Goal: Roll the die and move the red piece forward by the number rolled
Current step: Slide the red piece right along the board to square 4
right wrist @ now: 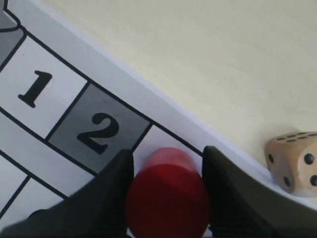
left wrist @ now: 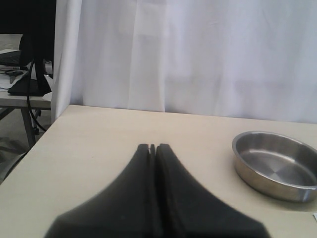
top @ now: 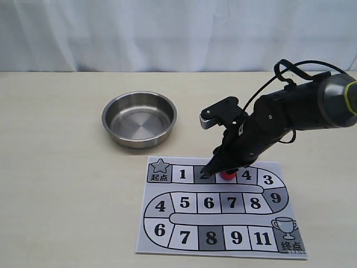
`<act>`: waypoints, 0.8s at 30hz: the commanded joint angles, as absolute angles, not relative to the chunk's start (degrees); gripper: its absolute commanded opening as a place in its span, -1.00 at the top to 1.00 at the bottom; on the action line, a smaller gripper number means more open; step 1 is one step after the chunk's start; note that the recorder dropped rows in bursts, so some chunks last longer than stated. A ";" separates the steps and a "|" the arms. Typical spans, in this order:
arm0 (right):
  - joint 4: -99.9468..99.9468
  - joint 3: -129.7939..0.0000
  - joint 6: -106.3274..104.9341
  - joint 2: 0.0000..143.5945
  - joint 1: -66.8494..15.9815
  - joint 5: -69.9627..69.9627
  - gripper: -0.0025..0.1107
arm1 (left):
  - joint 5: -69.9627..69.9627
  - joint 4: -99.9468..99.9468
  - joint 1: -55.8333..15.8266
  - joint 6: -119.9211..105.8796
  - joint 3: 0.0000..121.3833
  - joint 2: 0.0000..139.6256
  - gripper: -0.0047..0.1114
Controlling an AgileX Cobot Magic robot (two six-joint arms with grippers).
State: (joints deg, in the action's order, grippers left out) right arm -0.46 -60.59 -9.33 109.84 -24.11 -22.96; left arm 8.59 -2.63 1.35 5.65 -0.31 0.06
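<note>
The red piece stands upright on the white board square just past the grey 2 and before the 4. My right gripper reaches down over it, one black finger pressed on each side of the cylinder. The die, a tan cube with black dots, rests on the bare table just off the board's far edge, beside the red piece; the right arm hides it in the exterior view. My left gripper is shut and empty above the table, out of the exterior view.
The paper game board lies at the table's front, with numbered squares from a star to a trophy. A steel bowl sits behind the board to the left. A white curtain hangs behind the table.
</note>
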 commanded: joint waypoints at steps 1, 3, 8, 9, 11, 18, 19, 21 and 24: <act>-0.52 -60.45 -9.41 107.86 -23.81 -22.99 0.88 | 8.21 -2.54 1.36 5.76 0.00 0.00 0.92; -0.94 -60.45 -9.41 104.77 -23.81 -25.10 0.88 | 8.10 -2.54 1.36 5.76 0.00 0.00 0.92; -0.58 -60.30 -8.03 102.20 -19.69 -28.78 0.88 | 8.10 -2.54 1.36 5.76 0.00 0.00 0.92; -0.58 -60.06 -7.69 102.32 -19.09 -28.78 0.88 | 8.10 -2.54 1.36 5.76 0.00 0.00 0.92; 0.49 -58.91 -7.52 102.41 -17.62 -27.44 0.88 | 8.10 -2.54 1.36 5.76 0.00 0.00 0.92; 6.86 -53.77 -7.52 102.67 -16.67 -18.44 0.88 | 8.10 -2.54 1.36 5.76 0.00 0.00 0.92; 7.70 -53.30 -7.52 102.92 -16.67 -17.78 0.88 | 8.10 -2.54 1.36 5.76 0.00 0.00 0.92; 8.53 -53.20 -7.97 103.88 -16.67 -17.42 0.88 | 8.10 -2.54 1.36 5.76 0.00 0.00 0.92; 9.74 -53.20 -8.26 105.73 -16.81 -16.91 0.88 | 8.10 -2.54 1.36 5.76 0.00 0.00 0.92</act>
